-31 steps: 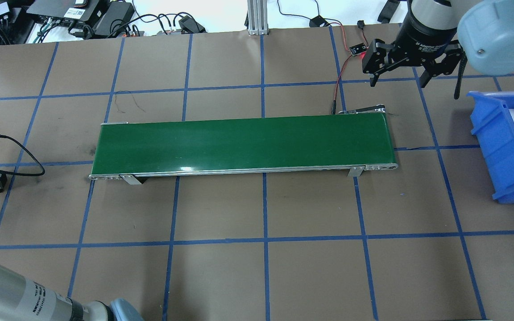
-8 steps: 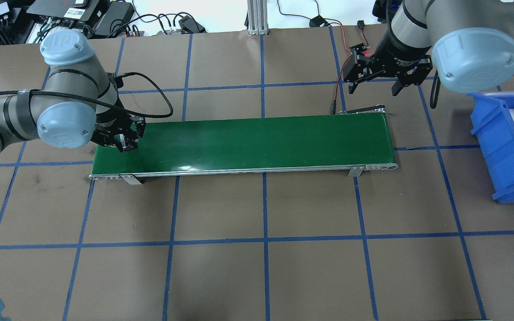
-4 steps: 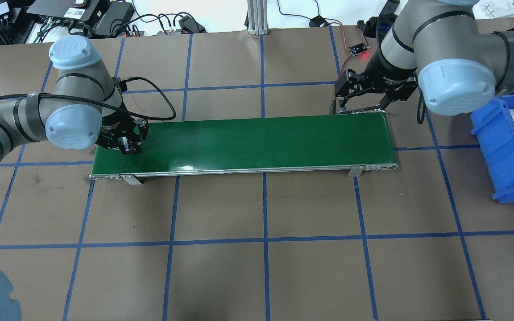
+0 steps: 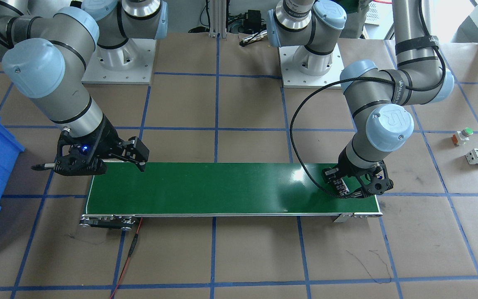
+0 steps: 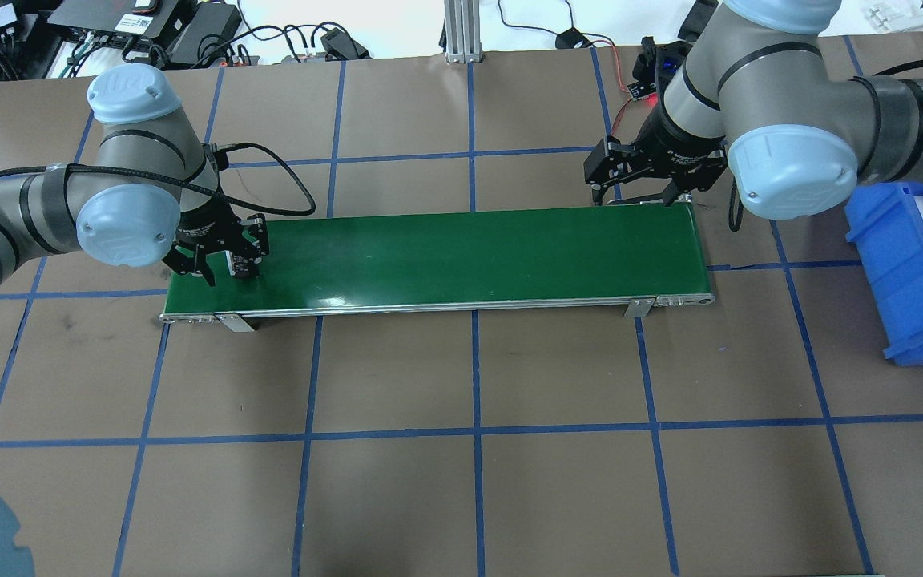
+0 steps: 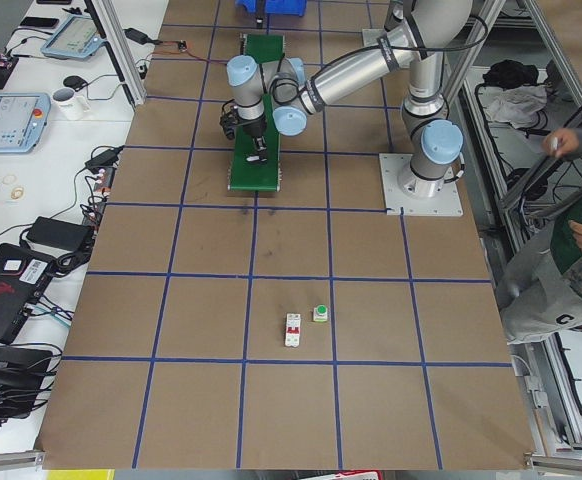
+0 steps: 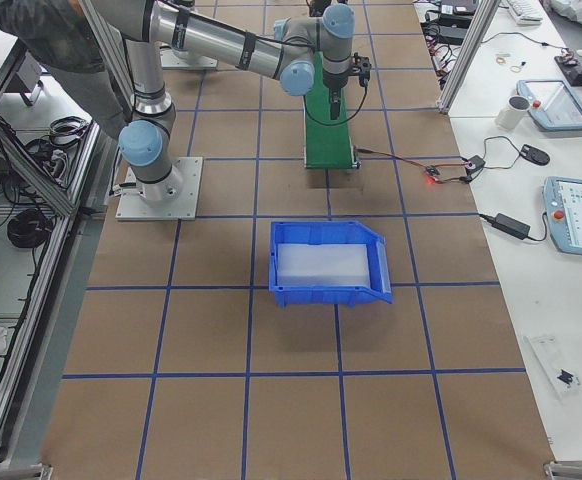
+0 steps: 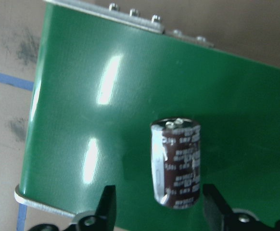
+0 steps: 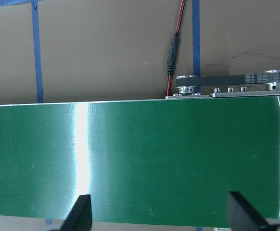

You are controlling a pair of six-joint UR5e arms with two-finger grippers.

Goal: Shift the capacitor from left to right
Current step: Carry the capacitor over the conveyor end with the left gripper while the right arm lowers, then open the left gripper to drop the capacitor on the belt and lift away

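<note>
The capacitor (image 8: 176,163) lies on its side on the green conveyor belt (image 8: 82,96), near the belt's end on the robot's left, with its length across the belt. The left gripper (image 8: 158,198) straddles it with jaws apart, and a strip of belt shows between each finger (image 8: 107,207) and the capacitor, so nothing is gripping it.

Your step is the release and withdrawal. Lift that gripper straight up. Lying crosswise, the cylinder would likely roll along the belt if a finger brushed it. Get well above it before you swing away.

The right gripper (image 9: 159,211) hangs over the belt's far end, wide open and empty. Keep it centred across the belt so the capacitor can arrive between its fingers. The blue bin (image 5: 894,240) stands just beyond that end.

The capacitor's sleeve carries pale print, too blurred to read. A "UR" logo shows on the left arm's joint cap (image 4: 392,120). The lettering on the right gripper's body is too small to make out.
</note>
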